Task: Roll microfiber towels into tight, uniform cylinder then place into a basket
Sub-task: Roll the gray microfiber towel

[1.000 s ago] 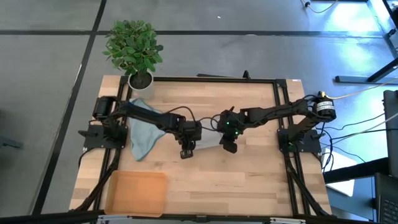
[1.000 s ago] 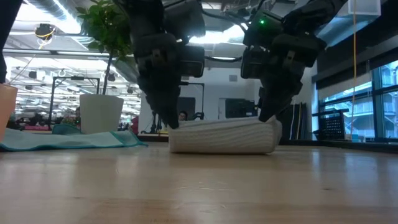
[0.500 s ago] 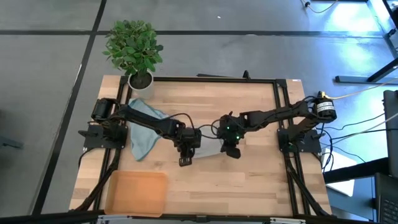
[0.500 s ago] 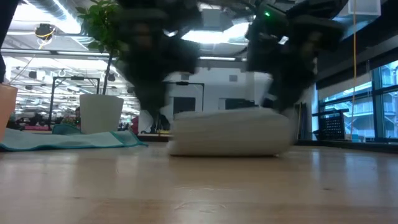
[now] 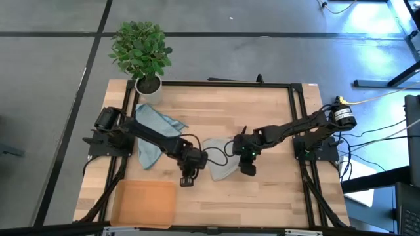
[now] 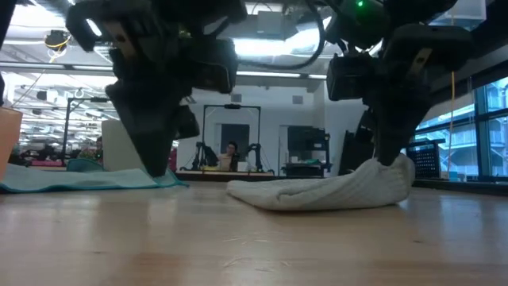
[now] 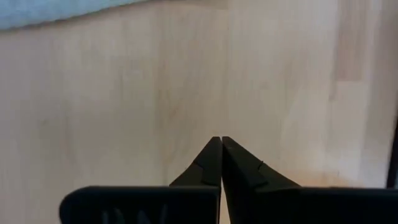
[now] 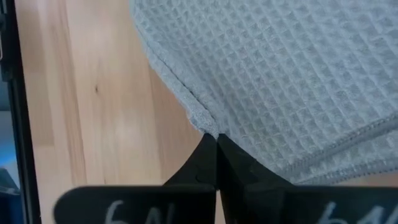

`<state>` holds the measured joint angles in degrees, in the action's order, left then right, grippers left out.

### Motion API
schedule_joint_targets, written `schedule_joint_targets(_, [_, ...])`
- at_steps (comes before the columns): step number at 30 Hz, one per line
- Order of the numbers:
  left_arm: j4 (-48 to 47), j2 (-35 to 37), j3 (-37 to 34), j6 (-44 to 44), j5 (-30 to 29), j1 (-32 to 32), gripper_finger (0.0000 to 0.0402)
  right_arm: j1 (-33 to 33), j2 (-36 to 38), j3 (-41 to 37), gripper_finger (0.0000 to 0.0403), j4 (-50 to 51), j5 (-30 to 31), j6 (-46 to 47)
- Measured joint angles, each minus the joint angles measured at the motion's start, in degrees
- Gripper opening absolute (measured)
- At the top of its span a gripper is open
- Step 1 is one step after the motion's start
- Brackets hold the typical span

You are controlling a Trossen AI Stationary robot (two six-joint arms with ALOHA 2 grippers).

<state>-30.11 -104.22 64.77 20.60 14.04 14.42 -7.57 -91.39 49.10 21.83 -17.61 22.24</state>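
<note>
The pale grey-green towel (image 5: 218,160) lies loose and flattened on the wood at mid-table, no longer a cylinder. My right gripper (image 5: 248,170) is shut at its near right corner, where the cloth rises to the fingers (image 6: 390,155). My left gripper (image 5: 186,181) is shut with its tip (image 7: 221,140) over bare wood, left of the towel and apart from it. The light blue-teal towel (image 5: 152,134) lies spread flat at the far left. The orange-tan basket (image 5: 144,203) stands at the near left corner. My right gripper has the towel's hemmed edge (image 8: 200,118) at a corner, just at its fingertips, which slant down from the table's right side. That corner (image 6: 399,168) stands up against the fingers. The rest of the towel (image 6: 317,193) lies slack on the table.
A potted plant (image 5: 141,49) in a white pot (image 6: 127,143) stands at the far left corner. A black frame (image 5: 226,84) borders the table. Bare wood lies near the front edge, right of the basket.
Both grippers have gone toward the table's near edge, staying shut. The grey-green roll under them has come undone and flattened. Its right end went along with my right gripper, while my left gripper has come off the towel onto bare wood.
</note>
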Motion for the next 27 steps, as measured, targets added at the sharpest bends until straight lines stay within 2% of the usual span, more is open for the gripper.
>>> schedule_joint_targets(7, [2.96,0.01,0.33,1.6,-4.29,0.63,0.0005,-0.02,0.0,0.02,0.0,-0.05,1.49,-1.53])
schedule_joint_targets(12, [5.35,0.01,1.66,1.44,-5.41,0.63,0.0041,0.58,0.0,0.02,0.0,-0.1,1.49,-1.52])
schedule_joint_targets(17, [12.32,0.01,1.81,-0.17,-7.18,0.71,0.0082,1.47,0.0,0.04,0.0,-0.22,1.53,-1.55])
schedule_joint_targets(23, [13.89,-0.44,1.84,-0.36,-15.45,1.95,0.0105,2.5,0.0,0.09,0.0,-0.38,1.68,-1.55])
schedule_joint_targets(27, [15.25,-0.44,1.84,-0.33,-18.37,2.65,0.0104,3.34,0.0,0.11,0.0,-1.56,1.66,-1.46])
